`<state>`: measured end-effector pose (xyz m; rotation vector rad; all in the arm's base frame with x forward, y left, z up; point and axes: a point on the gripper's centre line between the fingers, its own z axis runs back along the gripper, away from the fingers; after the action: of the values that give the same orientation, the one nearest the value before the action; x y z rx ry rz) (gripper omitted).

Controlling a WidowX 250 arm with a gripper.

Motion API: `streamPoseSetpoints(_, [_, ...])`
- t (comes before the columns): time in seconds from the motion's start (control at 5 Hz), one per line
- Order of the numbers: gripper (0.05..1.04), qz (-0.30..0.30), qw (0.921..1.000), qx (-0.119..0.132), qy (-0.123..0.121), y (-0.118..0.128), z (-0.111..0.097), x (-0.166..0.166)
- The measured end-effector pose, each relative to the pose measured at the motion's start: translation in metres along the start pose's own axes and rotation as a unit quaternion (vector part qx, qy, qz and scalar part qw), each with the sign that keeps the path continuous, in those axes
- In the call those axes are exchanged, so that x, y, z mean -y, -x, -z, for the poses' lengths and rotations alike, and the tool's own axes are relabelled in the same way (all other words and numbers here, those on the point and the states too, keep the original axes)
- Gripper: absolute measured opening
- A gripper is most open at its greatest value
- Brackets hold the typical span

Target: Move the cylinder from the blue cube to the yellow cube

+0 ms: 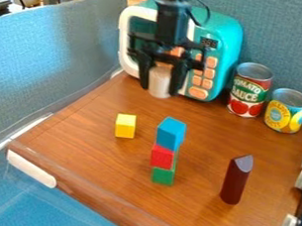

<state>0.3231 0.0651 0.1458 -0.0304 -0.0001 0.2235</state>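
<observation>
White cylinder (159, 81) was clamped upright in gripper (160, 85), one o'clock from yellow cube (125, 126) | blue cube (170, 132) topped stack (162, 157), yellow cube's three o'clock | placing called for level carry toward five, centring, slow lowering, soft release

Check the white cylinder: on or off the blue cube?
Off: the white cylinder is held in the claw, in front of the toy microwave, and the blue cube shows a bare top.
</observation>
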Motion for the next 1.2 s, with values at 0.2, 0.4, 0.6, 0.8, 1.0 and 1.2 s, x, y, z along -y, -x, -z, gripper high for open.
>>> streamPoseSetpoints(0.2, [0.578,-0.047,0.9987,0.017,0.008,-0.006,-0.007,-0.034])
streamPoseSetpoints(0.4, [0.578,-0.077,0.9965,-0.016,0.03,-0.011,0.023,-0.06])
streamPoseSetpoints(0.6, [0.578,-0.093,0.9944,-0.028,0.041,-0.015,0.042,-0.076])
streamPoseSetpoints(0.8, [0.578,-0.087,0.9951,-0.023,0.04,-0.018,0.047,-0.079])
streamPoseSetpoints(1.0, [0.578,-0.079,0.9961,-0.01,0.037,-0.028,0.056,-0.073])
streamPoseSetpoints(1.2, [0.578,-0.075,0.9967,0.002,0.03,-0.037,0.066,-0.066])
